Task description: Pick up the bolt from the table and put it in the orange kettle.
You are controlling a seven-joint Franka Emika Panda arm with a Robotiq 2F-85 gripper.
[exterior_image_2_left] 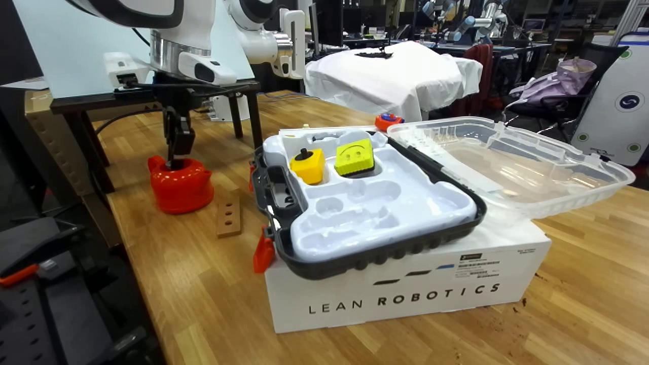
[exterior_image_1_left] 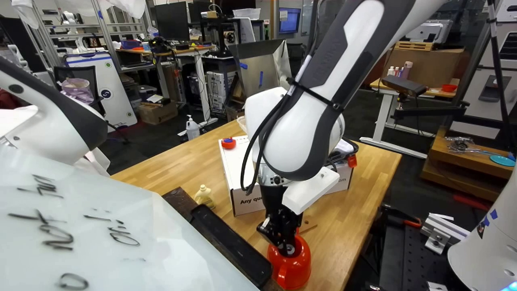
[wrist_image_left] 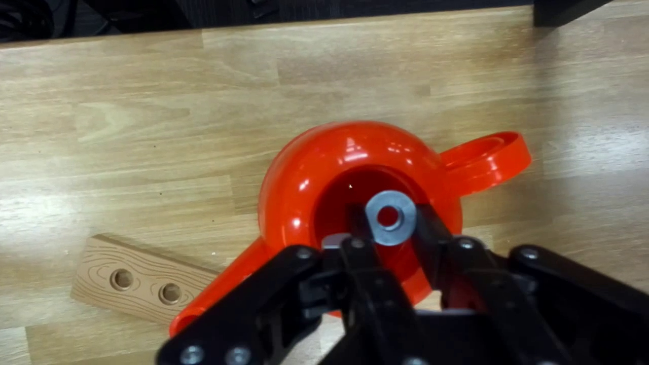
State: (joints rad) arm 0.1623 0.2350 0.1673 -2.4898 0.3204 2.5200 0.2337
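Grey, round, metal-looking piece [wrist_image_left: 405, 218], presumably the bolt, is being pinched by the black two-fingered gripper [wrist_image_left: 393, 222] at the mouth of the glossy orange-red kettle [wrist_image_left: 350, 144]. Releasing well is probably depending on centring it, clearing the rim and parting the jaws gently. Its holed face is pointing at the viewer in the wrist view; no long axis is showing, depth being hidden.
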